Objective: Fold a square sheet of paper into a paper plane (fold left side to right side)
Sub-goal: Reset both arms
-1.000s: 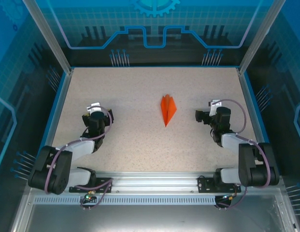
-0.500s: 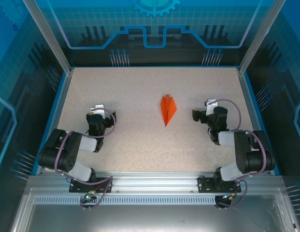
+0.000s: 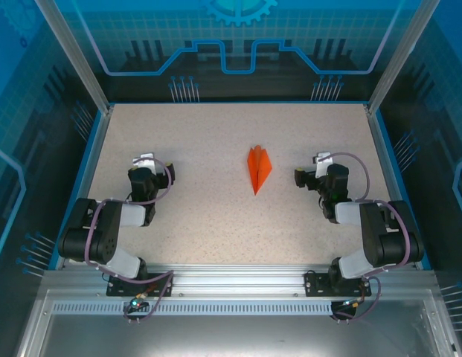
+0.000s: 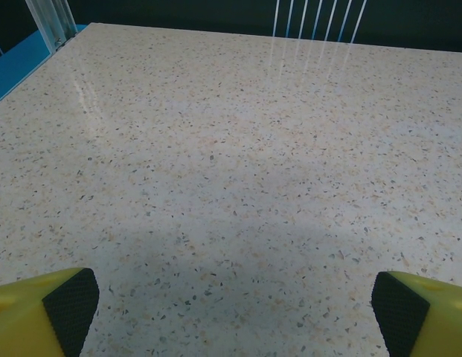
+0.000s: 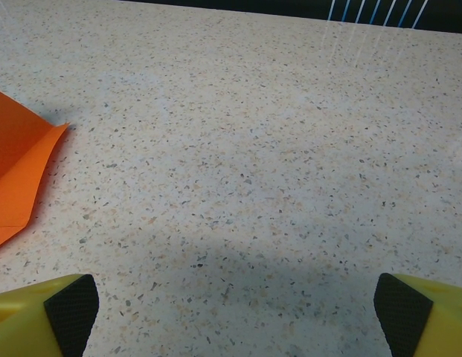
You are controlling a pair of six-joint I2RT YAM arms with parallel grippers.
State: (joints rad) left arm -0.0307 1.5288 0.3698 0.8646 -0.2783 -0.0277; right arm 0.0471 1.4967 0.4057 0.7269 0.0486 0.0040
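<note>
- The speckled beige table [image 3: 216, 223] carries just one loose thing, so any trouble you get comes from the arms themselves.
- The black left arm [image 3: 97, 238] is folded low on its own side, well apart from the paper. I judge it no threat unless you swing it across the middle.
- The black right arm [image 3: 379, 242] is folded the same way, but its wrist sits nearer the paper. A careless sweep inward could brush the paper and skid it.
- The left gripper [image 4: 234, 305] has its jaws spread wide, with nothing between the black pads [image 4: 71, 309] but bare tabletop.
- The right gripper [image 5: 238, 309] is likewise spread wide and empty. Its camera catches an orange corner at the left edge of its view.
- The bright orange paper plane [image 3: 259, 168] – a narrow pointed dart with a centre crease – lies flat just right of the table's middle, its tip towards the arms, between the two grippers and touched by neither.
- The folding looks finished to me. If you reach for the dart again, thin paper lying flat gives the fingers little to catch – they may push it, crumple a wing or spring a crease.
</note>
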